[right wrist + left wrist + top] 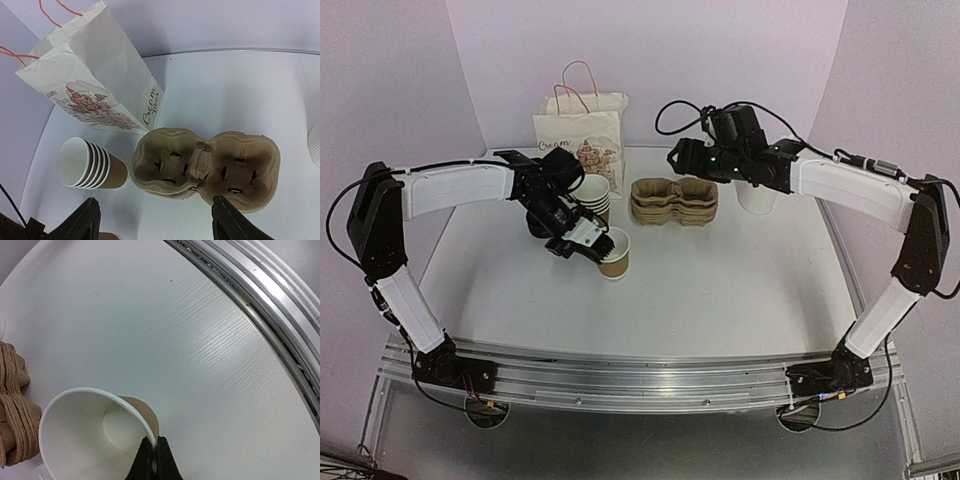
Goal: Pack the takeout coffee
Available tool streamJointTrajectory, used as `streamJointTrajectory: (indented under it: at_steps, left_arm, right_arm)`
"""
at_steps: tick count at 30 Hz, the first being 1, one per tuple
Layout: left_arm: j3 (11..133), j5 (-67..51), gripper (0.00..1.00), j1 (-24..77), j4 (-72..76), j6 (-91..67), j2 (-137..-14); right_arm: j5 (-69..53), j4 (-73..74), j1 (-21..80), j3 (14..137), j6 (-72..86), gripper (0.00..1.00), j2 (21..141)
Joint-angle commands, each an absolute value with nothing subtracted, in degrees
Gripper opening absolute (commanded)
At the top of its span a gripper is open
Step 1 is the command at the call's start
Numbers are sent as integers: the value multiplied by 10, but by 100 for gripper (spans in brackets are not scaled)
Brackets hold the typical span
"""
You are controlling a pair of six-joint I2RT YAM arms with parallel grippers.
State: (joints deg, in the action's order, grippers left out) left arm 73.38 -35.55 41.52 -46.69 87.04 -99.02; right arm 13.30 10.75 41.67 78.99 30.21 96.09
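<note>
Pinched tight, the jaws of the left gripper (592,240) clamp the near rim of a paper cup (614,255) — one finger inside the wall, one outside, as the left wrist view shows. That cup, brown outside and white inside, stands upright and open-topped a little left of the table's middle; I see only its bare white bottom. Whether its base presses on the surface I cannot tell.

Spread wide, the right gripper (154,200) hangs above a stack of brown pulp cup carriers (673,200), holding nothing; the top carrier's two wells show only bare pulp.

From the held cup, a stack of nested brown cups (595,195) sits just beside it at about 11 o'clock, and the carriers lie at 1 o'clock. Behind them, at 12 o'clock, a white paper bag (582,130) with red cord handles and a printed bear stands upright — its inside is hidden from me. A white cup-like thing (757,197) sits under the right arm at 2 o'clock.

All of it rests on a white table (720,290) with a metal rail (640,375) along the near edge, enclosed by pale lilac walls (650,50).
</note>
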Motion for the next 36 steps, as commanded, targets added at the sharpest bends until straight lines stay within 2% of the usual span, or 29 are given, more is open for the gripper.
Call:
streamJointTrajectory:
  at_steps: [1, 13, 18, 27, 29, 31, 33, 36]
  left_arm:
    - [742, -394, 0, 406, -424, 889, -1001]
    - [789, -383, 0, 392, -516, 930, -1044]
    - [823, -374, 7, 392, -578, 955, -1070]
    - [827, -396, 8, 392, -589, 962, -1078]
    - [827, -396, 15, 392, -596, 972, -1078]
    - [831, -396, 32, 392, -608, 983, -1078]
    - [835, -396, 43, 392, -620, 996, -1076]
    - [840, -400, 48, 392, -627, 995, -1053]
  right_arm:
    - [125, 105, 419, 791, 319, 72, 965]
    - [123, 105, 418, 796, 318, 72, 976]
    - [123, 105, 418, 796, 316, 73, 979]
    - [127, 105, 418, 786, 309, 73, 974]
    - [129, 105, 418, 787, 306, 73, 974]
    - [133, 106, 418, 788, 302, 74, 973]
    - [135, 107, 419, 791, 299, 74, 973]
    - [133, 107, 418, 795, 296, 74, 970]
